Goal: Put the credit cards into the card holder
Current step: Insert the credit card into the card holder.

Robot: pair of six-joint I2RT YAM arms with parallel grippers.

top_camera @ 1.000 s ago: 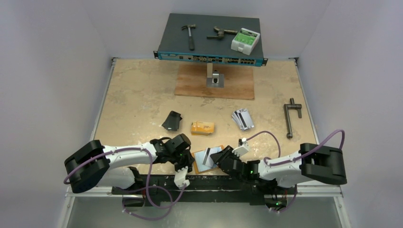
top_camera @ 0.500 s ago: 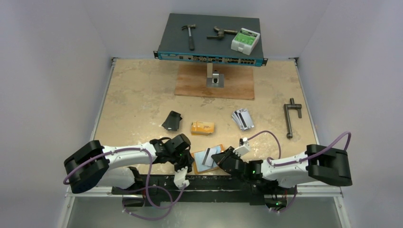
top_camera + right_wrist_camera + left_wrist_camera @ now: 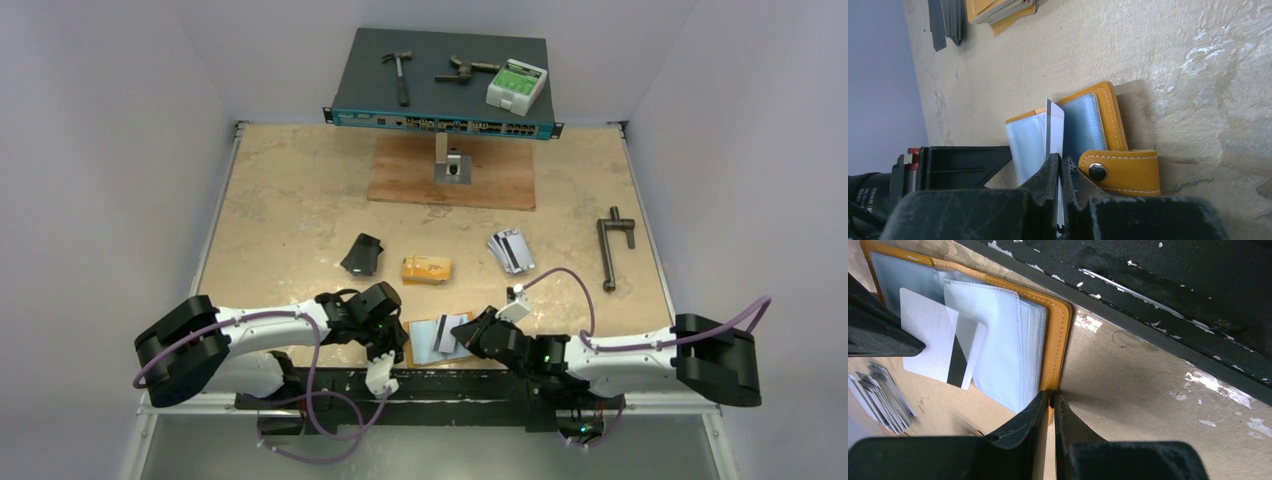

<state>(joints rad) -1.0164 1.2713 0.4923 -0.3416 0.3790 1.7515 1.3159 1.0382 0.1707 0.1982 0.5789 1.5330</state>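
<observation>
Pinching the left edge of the card holder (image 3: 1060,335), the left fingers (image 3: 1047,401) are drawn narrow on its orange spine, right by the black strip at the tabletop's (image 3: 290,210) near edge. The holder lies open close to the arm bases and between the two arms. It is an orange, leather-like bifold with pale stitching around its rim and a sheaf of greyish clear sleeves fanned across the inside. In the right wrist view a small tab (image 3: 1120,172) with a round metal snap folds out from its outer cover.

Over the sleeves sits one silver-grey credit card (image 3: 933,337) with a black magnetic stripe across one face. The right fingers (image 3: 1054,165) are closed tight on its right edge, holding it on edge above the sleeves. From these angles I cannot tell whether its left edge has entered a pocket or only rests against the plastic.

Farther back on the tabletop, from left to right, lie a black card stack (image 3: 362,254), a yellow-orange card stack (image 3: 426,269), a fanned silver-grey card stack (image 3: 510,250) and a dark metal tool (image 3: 612,250), all well apart from the holder.
</observation>
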